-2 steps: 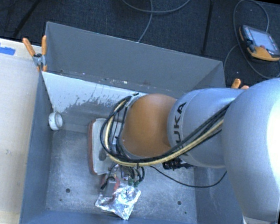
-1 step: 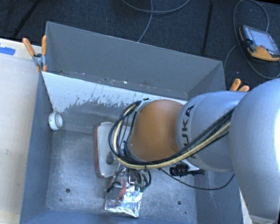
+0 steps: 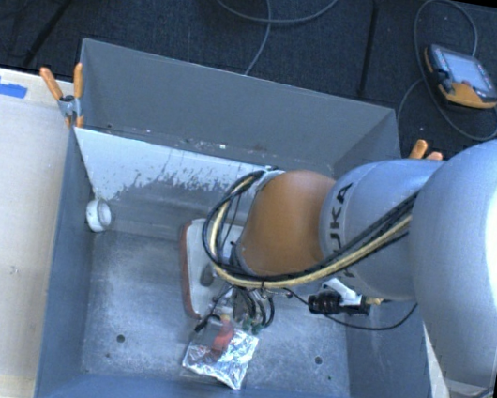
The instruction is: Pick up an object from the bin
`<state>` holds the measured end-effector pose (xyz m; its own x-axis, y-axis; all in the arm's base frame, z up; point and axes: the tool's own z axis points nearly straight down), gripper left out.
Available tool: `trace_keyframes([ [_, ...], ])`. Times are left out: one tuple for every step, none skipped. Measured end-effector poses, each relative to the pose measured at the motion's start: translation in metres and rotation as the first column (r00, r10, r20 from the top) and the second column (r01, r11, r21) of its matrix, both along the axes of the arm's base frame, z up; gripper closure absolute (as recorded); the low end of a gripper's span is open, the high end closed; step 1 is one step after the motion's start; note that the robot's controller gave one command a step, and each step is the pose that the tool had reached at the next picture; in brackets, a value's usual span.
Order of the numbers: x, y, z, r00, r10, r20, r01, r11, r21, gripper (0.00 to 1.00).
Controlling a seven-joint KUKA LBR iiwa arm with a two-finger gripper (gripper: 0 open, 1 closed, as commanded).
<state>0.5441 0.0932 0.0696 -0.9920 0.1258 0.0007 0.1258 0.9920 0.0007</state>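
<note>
My gripper [image 3: 224, 315] hangs low in the middle of the bin, under the arm's orange cover. Right below it, near the front wall, lies a crinkled silver foil packet [image 3: 222, 358]. A small red piece [image 3: 222, 337] sits at the packet's upper edge, against the gripper's tip. To the gripper's left a flat white thing with a brown rim [image 3: 190, 267] stands tilted on its edge, partly hidden behind the cover and cables.
A small white round thing [image 3: 98, 214] rests at the foot of the left back wall. The arm and its cables hide the right middle of the bin floor. Bare floor lies at the front left.
</note>
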Motion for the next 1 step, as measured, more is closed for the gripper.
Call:
trace_keyframes([
  [-0.0003,-0.0009,-0.0002,1.0,-0.005,-0.001,0.005,1.0,0.0,1.0],
])
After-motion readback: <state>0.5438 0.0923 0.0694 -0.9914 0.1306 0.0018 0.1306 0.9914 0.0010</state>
